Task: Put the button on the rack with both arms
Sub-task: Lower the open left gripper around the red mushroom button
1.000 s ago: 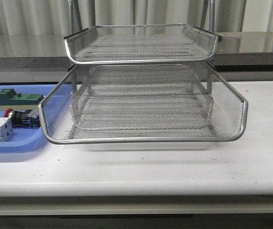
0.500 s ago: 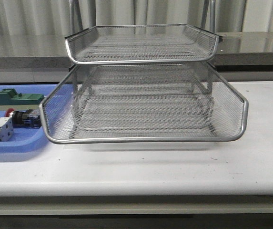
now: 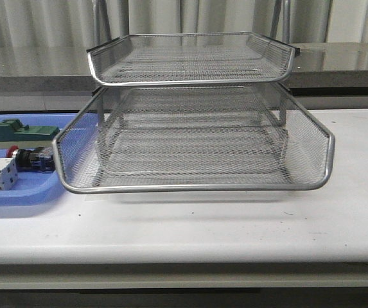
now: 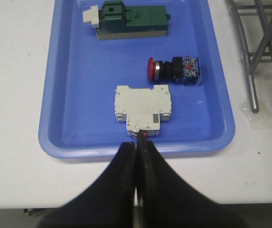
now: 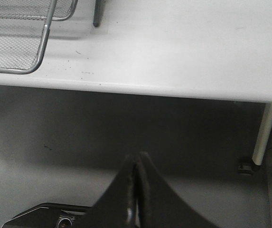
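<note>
In the left wrist view, the left claw (image 4: 136, 147) is showing its two dark fingers pressed together, clenched with nothing between them, hovering at the near rim of the blue tray (image 4: 79, 80). Just past the fingertips, a white breaker (image 4: 143, 108) is lying flat in the tray. Beyond it and slightly to one side, the button (image 4: 173, 69) is lying on its side in the tray, red head pointing away from the rack, apart from the breaker. Farther still, a green block (image 4: 131, 21) with a cream tab is lying near the tray's far end.

The right claw (image 5: 136, 164) is likewise clenched and empty, hanging off the edge of the tabletop (image 5: 183, 42) with dark floor under it; a corner of the rack's bottom tier is showing at the far side of that view.

In the front view, the rack (image 3: 193, 138) is standing in the middle of the tabletop, its mesh tiers holding nothing, with the tray just beside it on the left. Neither arm is showing there. Pale curtains are hanging behind.
</note>
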`<state>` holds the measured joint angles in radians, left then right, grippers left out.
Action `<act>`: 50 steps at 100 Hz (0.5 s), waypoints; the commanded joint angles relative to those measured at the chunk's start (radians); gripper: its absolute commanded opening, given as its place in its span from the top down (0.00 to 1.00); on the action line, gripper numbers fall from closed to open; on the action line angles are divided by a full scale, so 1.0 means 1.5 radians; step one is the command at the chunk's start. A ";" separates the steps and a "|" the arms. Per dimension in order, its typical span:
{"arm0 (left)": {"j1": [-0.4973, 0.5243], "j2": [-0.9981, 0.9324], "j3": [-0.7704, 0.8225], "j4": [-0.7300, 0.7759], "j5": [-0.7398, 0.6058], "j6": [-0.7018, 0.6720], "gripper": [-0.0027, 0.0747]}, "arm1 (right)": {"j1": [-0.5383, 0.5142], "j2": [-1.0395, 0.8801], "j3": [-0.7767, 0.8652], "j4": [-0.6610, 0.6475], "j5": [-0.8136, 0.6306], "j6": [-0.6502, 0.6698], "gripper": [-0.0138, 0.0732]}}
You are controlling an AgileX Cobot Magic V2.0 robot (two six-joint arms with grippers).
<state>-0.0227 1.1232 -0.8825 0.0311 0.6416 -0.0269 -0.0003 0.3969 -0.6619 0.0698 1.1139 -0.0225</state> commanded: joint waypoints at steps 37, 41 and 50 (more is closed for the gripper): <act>0.000 0.031 -0.042 0.002 -0.015 0.022 0.12 | -0.003 0.006 -0.023 -0.002 -0.035 -0.002 0.92; 0.000 0.031 -0.042 0.008 -0.019 0.022 0.04 | -0.003 0.006 -0.023 -0.002 -0.035 -0.002 0.92; 0.000 0.032 -0.042 0.010 -0.026 0.022 0.07 | -0.003 0.006 -0.023 -0.002 -0.035 -0.002 0.92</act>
<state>-0.0227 1.1870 -0.9108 0.0397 0.6645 0.0054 -0.0003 0.3969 -0.6619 0.0698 1.1130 -0.0225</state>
